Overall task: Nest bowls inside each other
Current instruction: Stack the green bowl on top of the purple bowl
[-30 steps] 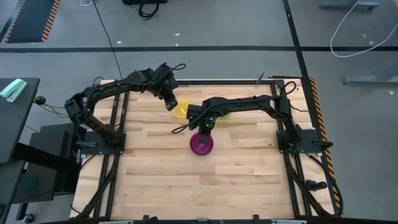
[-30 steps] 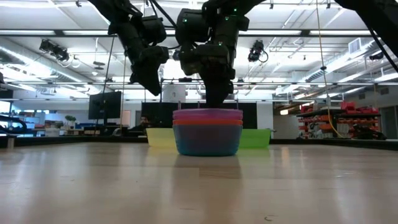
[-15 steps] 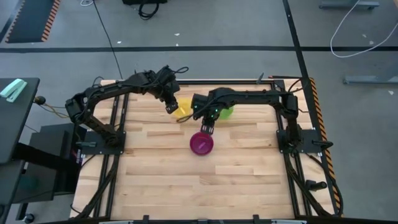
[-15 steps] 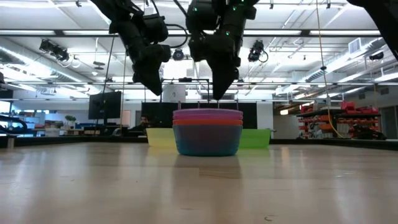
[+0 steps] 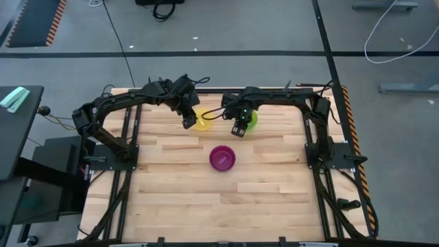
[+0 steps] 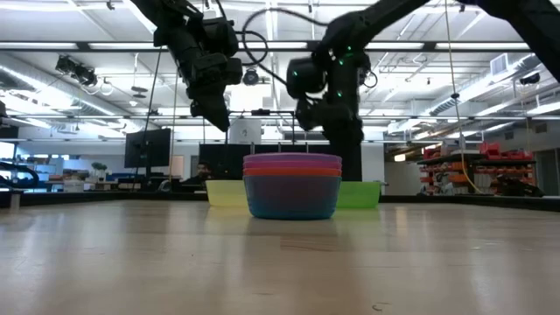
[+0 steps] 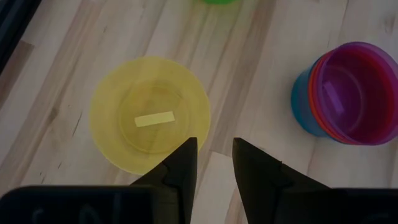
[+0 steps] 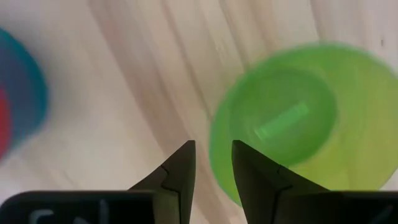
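A stack of nested bowls [image 5: 222, 158] stands mid-table, pink-magenta on top, with orange and blue showing below in the low view [image 6: 292, 185]. A yellow bowl [image 5: 203, 123] and a green bowl [image 5: 250, 119] stand upright on their bases farther back. My left gripper [image 7: 214, 152] hovers over the near edge of the yellow bowl [image 7: 149, 115], open by a narrow gap and empty. My right gripper [image 8: 214, 155] hovers beside the green bowl [image 8: 292, 124], at its side toward the stack, open by a narrow gap and empty.
The bare wooden table [image 5: 206, 199] stretches toward the near edge in front of the stack. Black frame rails [image 5: 130, 137] run along the left and right sides. The two arms reach in from the left and right sides, with their grippers close together.
My right gripper has left the top of the stack and gone toward the table's far edge and a little right, to the green bowl. The stack has stayed where it was.
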